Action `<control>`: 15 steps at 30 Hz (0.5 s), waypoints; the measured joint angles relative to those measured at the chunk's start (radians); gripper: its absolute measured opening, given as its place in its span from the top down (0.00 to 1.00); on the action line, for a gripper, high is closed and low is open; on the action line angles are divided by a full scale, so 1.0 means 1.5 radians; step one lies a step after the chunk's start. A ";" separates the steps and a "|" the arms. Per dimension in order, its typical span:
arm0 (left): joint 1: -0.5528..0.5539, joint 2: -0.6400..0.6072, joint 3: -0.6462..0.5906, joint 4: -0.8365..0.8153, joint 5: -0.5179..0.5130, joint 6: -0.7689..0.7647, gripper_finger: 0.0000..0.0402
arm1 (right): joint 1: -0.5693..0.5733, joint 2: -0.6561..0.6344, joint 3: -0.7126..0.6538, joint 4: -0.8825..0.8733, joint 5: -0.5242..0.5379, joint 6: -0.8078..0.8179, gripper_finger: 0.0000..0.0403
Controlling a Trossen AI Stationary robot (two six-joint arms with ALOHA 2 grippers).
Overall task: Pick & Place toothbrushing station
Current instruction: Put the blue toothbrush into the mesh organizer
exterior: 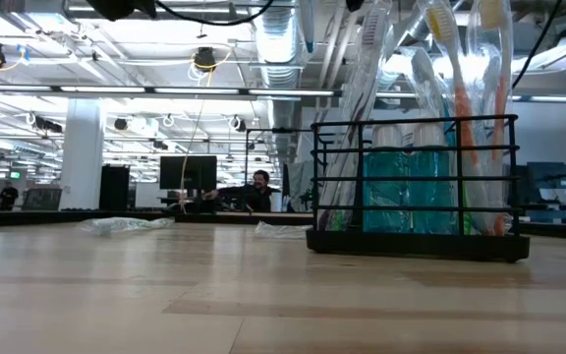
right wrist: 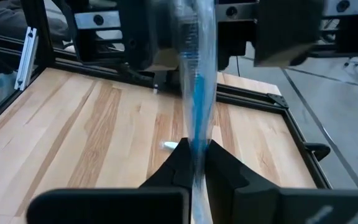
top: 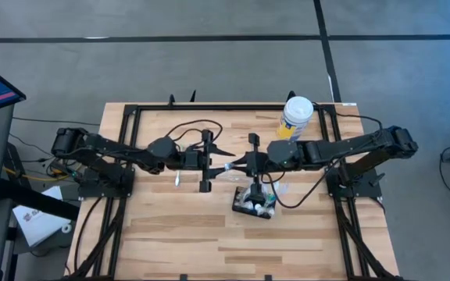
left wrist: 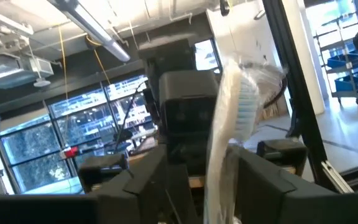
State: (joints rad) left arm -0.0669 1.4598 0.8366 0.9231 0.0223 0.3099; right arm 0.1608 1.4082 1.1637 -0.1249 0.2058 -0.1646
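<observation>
Wooden planks make the table (top: pixel 170 234), which stands on a grey floor; a white-lidded tub (top: pixel 296 117) is at its far right corner. Both arms meet over the middle; the right gripper (top: pixel 237 166) pinches one wrapped toothbrush (top: pixel 230 166) and the left gripper is closing around it, so this looks like a handover. The toothbrushing station (top: pixel 255 203), a black wire holder with brushes already inside, stands just below the right gripper; next, I think, one gripper must release and the other lower the brush into a slot.
</observation>
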 joint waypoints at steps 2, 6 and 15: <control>0.000 -0.003 0.001 -0.001 0.000 0.000 0.65 | 0.000 0.000 0.000 0.000 0.000 0.000 0.97; 0.000 -0.009 0.000 -0.015 0.001 0.000 0.76 | 0.000 0.000 0.000 -0.001 0.001 0.000 0.97; 0.000 -0.009 0.000 -0.046 0.000 -0.002 0.97 | -0.005 0.000 0.000 -0.005 0.001 -0.002 0.96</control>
State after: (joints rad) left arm -0.0669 1.4467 0.8371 0.8544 0.0223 0.3076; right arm 0.1539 1.4082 1.1637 -0.1322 0.2070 -0.1677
